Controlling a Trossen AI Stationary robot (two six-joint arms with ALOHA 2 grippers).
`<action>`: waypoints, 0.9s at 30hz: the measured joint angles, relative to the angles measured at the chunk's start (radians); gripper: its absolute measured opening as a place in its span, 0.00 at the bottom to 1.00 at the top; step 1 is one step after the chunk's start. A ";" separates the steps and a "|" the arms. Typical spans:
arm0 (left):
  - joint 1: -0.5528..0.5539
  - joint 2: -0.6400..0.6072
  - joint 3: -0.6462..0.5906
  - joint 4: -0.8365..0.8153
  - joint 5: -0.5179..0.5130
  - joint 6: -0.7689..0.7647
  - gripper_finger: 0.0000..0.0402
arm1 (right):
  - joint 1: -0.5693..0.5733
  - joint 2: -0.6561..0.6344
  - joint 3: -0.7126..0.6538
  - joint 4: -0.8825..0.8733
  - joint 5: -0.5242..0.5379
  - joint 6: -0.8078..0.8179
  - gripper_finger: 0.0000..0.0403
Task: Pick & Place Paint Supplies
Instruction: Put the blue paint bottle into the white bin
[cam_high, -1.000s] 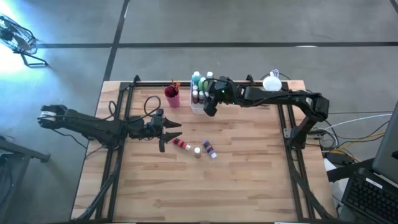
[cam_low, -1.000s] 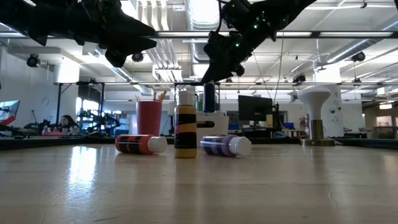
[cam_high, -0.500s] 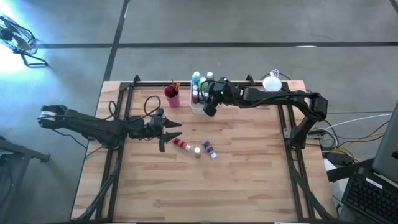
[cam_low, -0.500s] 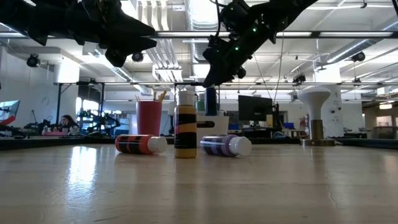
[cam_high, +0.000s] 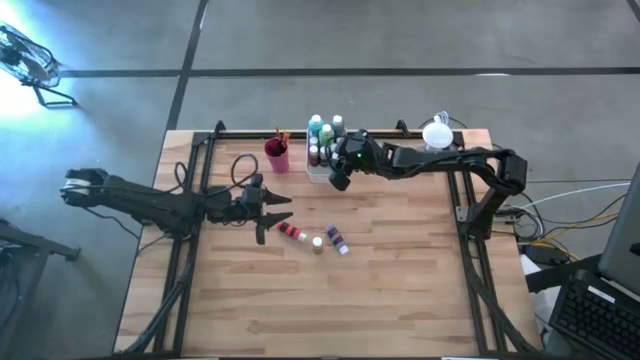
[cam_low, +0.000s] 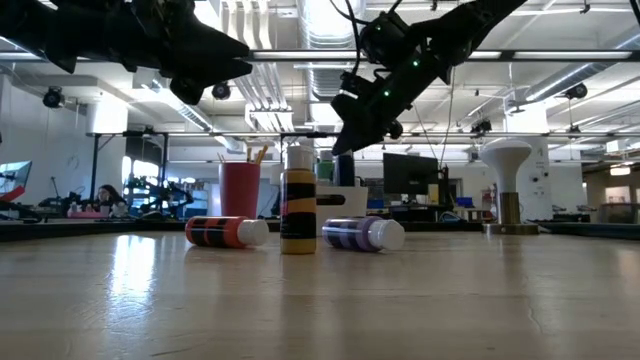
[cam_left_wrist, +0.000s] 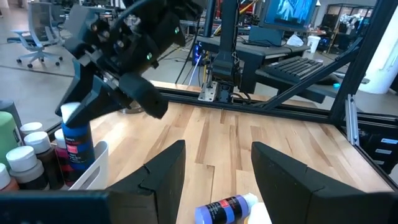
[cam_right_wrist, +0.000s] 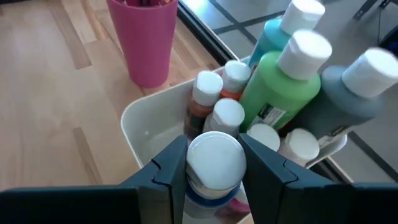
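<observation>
The blue bottle (cam_right_wrist: 214, 163) stands upright, white cap up and long axis vertical, pinched between the fingers of the right gripper (cam_high: 338, 178). It hangs over the near end of the tray (cam_right_wrist: 146, 127), the end that still has free room; the rest of the tray is packed with upright bottles (cam_right_wrist: 277, 81).

This looks like the placing step: the bottle is over the tray but not yet set down. The next move calls for a straight lowering into the free spot, keeping the bottle vertical and clear of its neighbours' caps, then letting go.

Beside the tray stands the cup (cam_high: 277, 156). Well away from the tray, mid-table, a red bottle (cam_low: 226, 231) and a purple bottle (cam_low: 362, 234) lie on their sides, with a yellow bottle (cam_low: 297, 211) upright between them. The left gripper (cam_high: 272, 213) hovers just beside the red one, fingers spread and empty.
</observation>
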 joint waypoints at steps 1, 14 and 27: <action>0.000 0.000 0.000 0.003 0.000 0.000 0.47 | 0.000 0.000 -0.008 0.005 0.001 0.004 0.28; 0.000 0.000 0.000 0.012 0.000 0.013 0.47 | 0.000 0.000 -0.098 0.090 0.001 0.040 0.28; 0.000 0.000 0.000 0.010 0.000 0.012 0.47 | 0.000 0.000 -0.118 0.108 0.019 0.042 0.28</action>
